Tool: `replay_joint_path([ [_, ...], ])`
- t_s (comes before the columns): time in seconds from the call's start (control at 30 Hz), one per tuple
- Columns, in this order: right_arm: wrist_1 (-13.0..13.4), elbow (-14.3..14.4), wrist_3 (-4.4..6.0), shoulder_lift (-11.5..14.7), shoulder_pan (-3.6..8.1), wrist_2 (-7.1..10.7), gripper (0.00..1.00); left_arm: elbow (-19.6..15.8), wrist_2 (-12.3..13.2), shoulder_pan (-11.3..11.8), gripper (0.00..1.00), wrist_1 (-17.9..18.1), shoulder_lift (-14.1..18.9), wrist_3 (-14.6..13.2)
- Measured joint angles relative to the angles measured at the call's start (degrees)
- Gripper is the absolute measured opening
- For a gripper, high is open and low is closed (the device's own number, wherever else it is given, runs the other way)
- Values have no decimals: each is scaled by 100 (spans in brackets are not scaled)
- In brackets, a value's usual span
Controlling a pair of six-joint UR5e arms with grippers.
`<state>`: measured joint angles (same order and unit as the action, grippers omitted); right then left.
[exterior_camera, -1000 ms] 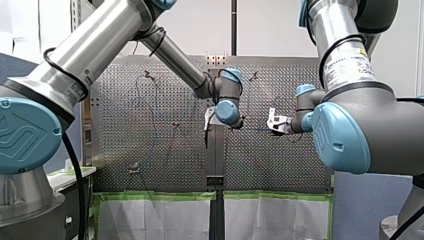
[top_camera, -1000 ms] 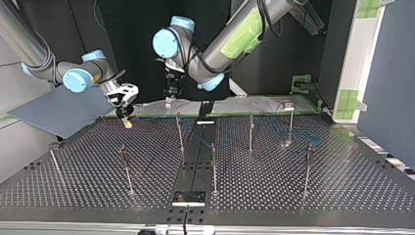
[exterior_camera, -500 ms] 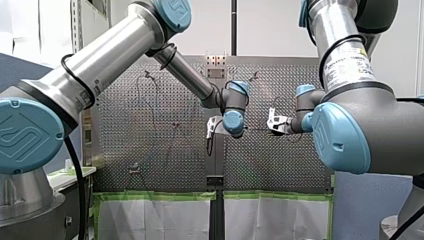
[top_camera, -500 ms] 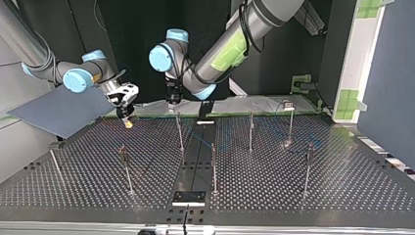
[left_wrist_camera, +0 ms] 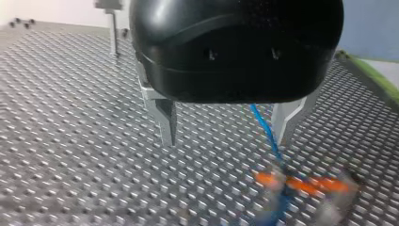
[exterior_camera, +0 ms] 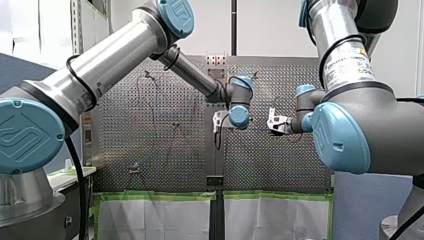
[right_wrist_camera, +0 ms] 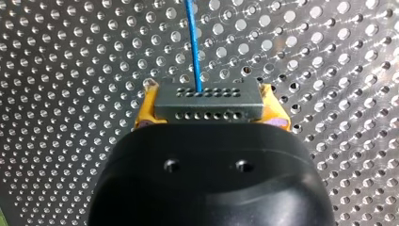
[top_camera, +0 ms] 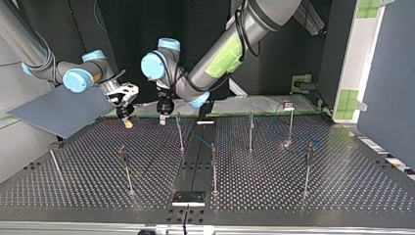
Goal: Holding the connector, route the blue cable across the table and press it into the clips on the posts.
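My right jaws are closed on the connector (right_wrist_camera: 207, 100), a grey block with rows of holes, clamped between my yellow pads (right_wrist_camera: 145, 113). The blue cable (right_wrist_camera: 193, 42) leaves the connector's middle and runs ahead over the perforated counter (top_camera: 318, 181). In the top view this grip hangs at the left, just above the counter's far edge. My left jaws are wide open and hold nothing. Their metal fingers (left_wrist_camera: 165, 120) stand apart above the counter, and the cable passes below between them, nearer one finger. Thin posts (top_camera: 180, 132) stand upright close by.
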<state>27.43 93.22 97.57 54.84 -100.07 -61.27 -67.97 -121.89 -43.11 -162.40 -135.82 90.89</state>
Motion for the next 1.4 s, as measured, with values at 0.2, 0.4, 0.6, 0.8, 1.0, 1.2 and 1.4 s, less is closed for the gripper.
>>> replay_joint_path([
  [0.2, 0, 0, 0, 0, 0, 0, 0, 153, -12, -118, 100, -102, -6, 93],
  [0.4, 0, 0, 0, 0, 0, 0, 0, 142, -135, -166, 100, -253, -8, 115],
  [0.6, 0, 1, 0, 3, 0, 0, 0, 88, -298, -188, 100, -302, -5, 113],
  [0.8, 0, 1, 0, -1, -5, 0, 0, -4, -398, -275, 100, -381, -7, 129],
  [1.0, 0, 0, 0, -2, -20, 0, 0, -11, -401, -305, 100, -408, -63, 153],
  [1.2, 0, 0, 0, -2, -24, 0, 0, 137, -340, -257, 100, -392, -309, 216],
  [1.4, 0, 3, -2, -2, -26, 0, 0, 317, -346, -192, 100, -359, -390, 335],
])
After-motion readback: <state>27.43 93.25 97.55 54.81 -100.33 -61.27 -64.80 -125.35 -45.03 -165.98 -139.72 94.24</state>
